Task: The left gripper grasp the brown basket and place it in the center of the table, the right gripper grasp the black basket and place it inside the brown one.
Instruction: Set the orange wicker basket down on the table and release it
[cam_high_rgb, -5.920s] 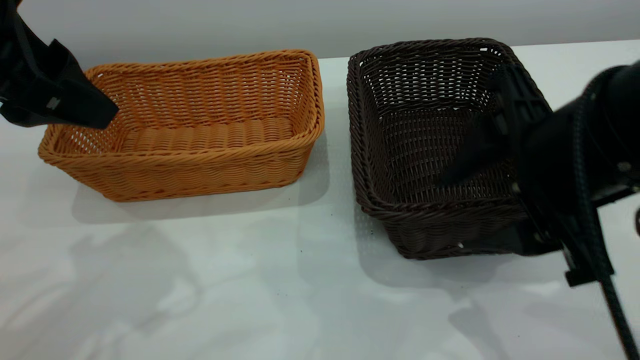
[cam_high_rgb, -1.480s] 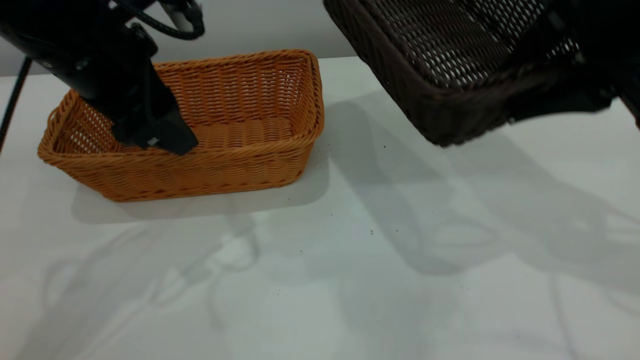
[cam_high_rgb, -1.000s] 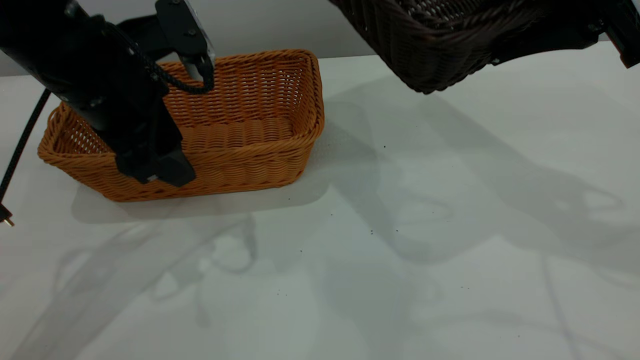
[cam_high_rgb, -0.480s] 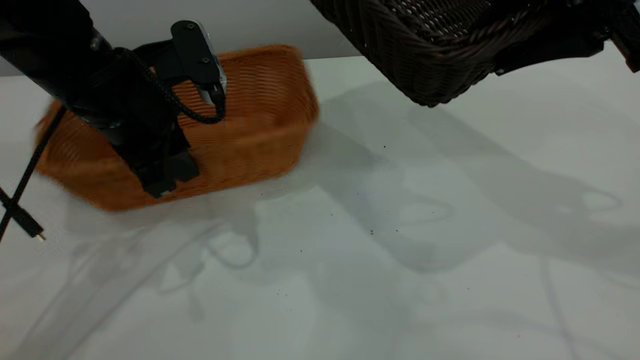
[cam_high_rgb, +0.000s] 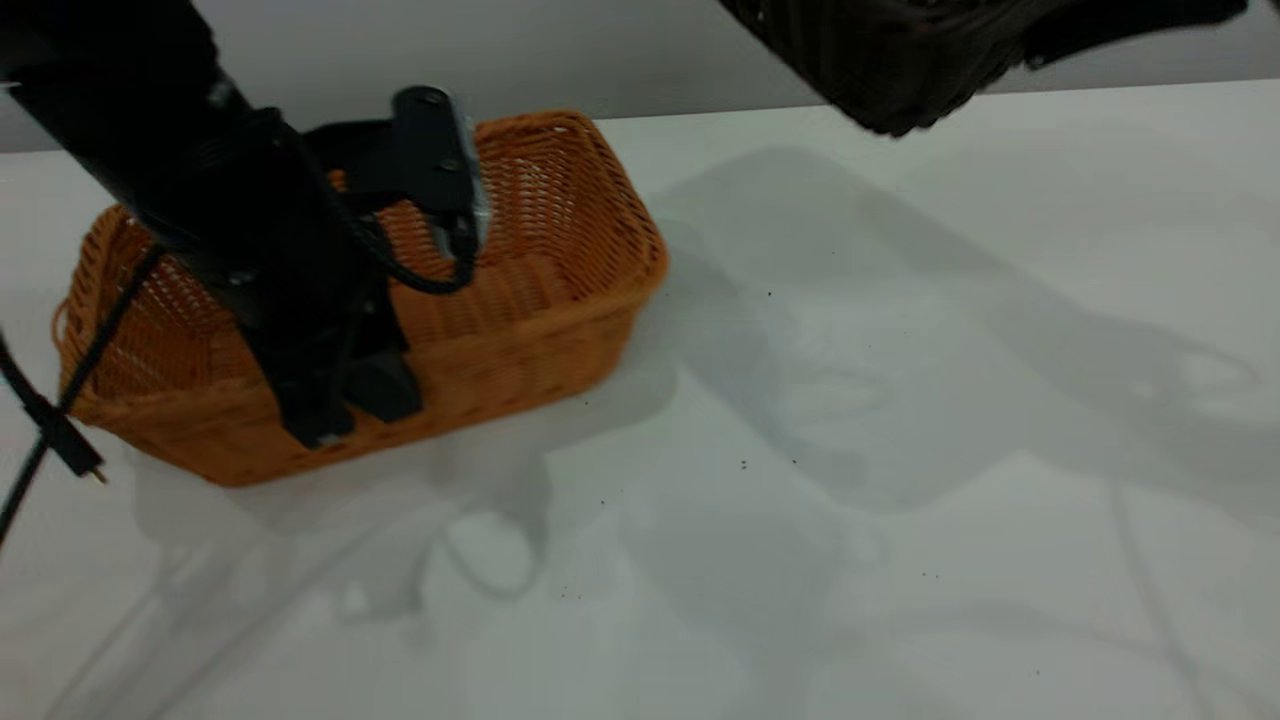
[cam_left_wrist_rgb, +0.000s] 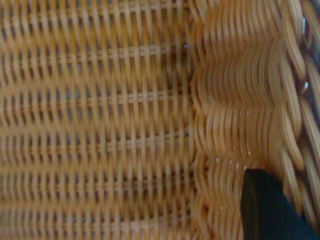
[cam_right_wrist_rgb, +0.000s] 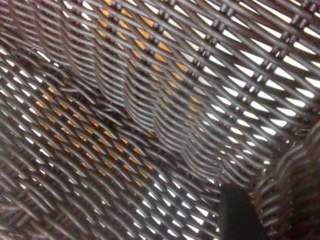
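Note:
The brown basket (cam_high_rgb: 560, 250) is at the table's (cam_high_rgb: 900, 450) left, turned at a slant. My left gripper (cam_high_rgb: 345, 400) is shut on the middle of its near long wall, one finger inside and one outside. The left wrist view shows the basket's inner weave (cam_left_wrist_rgb: 100, 120) and my inside finger (cam_left_wrist_rgb: 265, 210) against the wall. The black basket (cam_high_rgb: 890, 60) hangs high at the top right, mostly cut off by the picture's edge. My right gripper (cam_high_rgb: 1120, 20) holds it by its wall. The right wrist view shows its weave (cam_right_wrist_rgb: 150, 100) and one finger (cam_right_wrist_rgb: 237, 215).
A black cable with a plug (cam_high_rgb: 70, 450) hangs from the left arm in front of the brown basket's left end. The baskets and arms cast wide shadows over the middle and right of the white table.
The left gripper has closed on the brown basket's near wall and dragged it forward and a little right, turning it. The black basket has risen and shifted right, nearly out of the picture.

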